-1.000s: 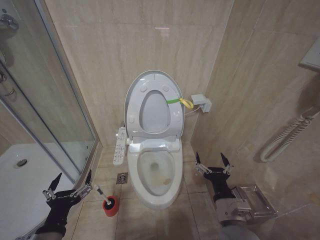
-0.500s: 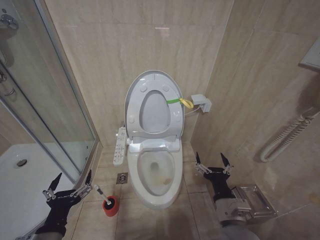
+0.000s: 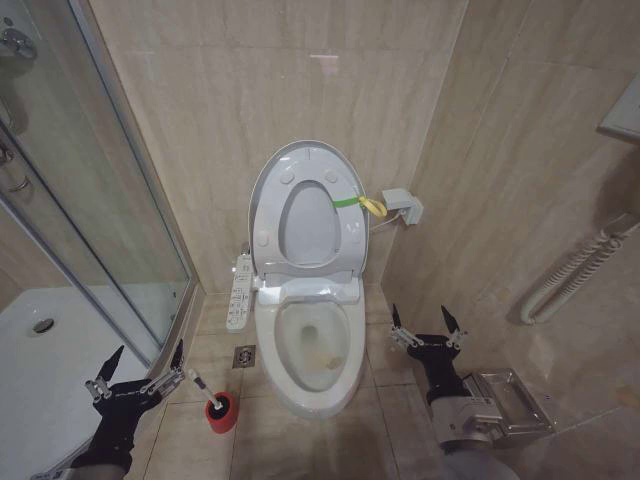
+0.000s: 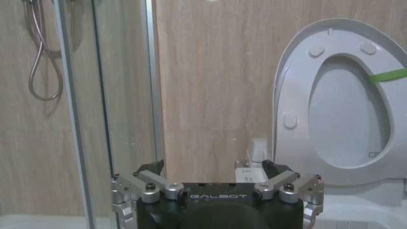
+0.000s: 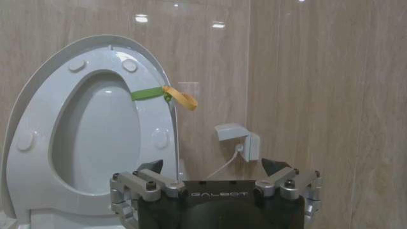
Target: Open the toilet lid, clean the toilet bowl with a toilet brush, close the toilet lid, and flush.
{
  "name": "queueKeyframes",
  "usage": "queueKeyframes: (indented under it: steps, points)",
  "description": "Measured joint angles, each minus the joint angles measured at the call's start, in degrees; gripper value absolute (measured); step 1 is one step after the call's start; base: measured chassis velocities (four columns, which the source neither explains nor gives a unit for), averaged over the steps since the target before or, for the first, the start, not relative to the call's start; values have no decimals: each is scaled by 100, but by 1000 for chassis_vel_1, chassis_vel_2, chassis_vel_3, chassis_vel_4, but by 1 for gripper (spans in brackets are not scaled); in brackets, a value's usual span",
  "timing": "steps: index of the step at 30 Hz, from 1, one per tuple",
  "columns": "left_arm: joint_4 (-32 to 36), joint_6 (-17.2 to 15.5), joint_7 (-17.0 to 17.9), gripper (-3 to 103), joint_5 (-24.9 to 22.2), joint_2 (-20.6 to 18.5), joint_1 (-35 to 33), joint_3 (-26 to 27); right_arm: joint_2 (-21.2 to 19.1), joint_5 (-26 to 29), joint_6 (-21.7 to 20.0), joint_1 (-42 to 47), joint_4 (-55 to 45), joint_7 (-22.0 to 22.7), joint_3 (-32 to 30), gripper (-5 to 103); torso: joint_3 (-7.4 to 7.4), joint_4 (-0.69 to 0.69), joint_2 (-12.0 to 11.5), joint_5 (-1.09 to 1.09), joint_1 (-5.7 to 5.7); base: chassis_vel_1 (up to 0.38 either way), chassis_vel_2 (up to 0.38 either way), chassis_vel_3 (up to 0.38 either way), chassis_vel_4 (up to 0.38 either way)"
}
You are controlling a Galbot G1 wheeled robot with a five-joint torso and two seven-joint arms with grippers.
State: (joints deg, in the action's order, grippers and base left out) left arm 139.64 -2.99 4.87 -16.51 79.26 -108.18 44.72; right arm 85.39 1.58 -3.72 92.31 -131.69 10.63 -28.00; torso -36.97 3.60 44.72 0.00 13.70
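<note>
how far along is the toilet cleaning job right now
Done: the toilet lid stands raised against the wall, leaving the stained toilet bowl exposed. In hand: nothing; the toilet brush sits in its red holder on the floor, with the open left tool just beside it and the open right tool empty beside the bowl. Left: scrubbing, closing the lid, flushing.

Beige marble-tiled walls (image 3: 400, 90) and floor (image 3: 300, 440); a glass shower door (image 3: 90, 200) at the frame's left.

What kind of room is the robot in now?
Most likely a small tiled bathroom: a toilet bowl with its toilet lid raised, a glass shower enclosure, and a toilet brush on the floor.
</note>
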Motion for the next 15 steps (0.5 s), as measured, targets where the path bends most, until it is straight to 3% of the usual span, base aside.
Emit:
queueKeyframes:
  steps: [15]
  points:
    - [0,0,0,100,0,0,0,0,0,3,1,0,2,0,0,100,0,0,0,0,0,0,0,0,0]
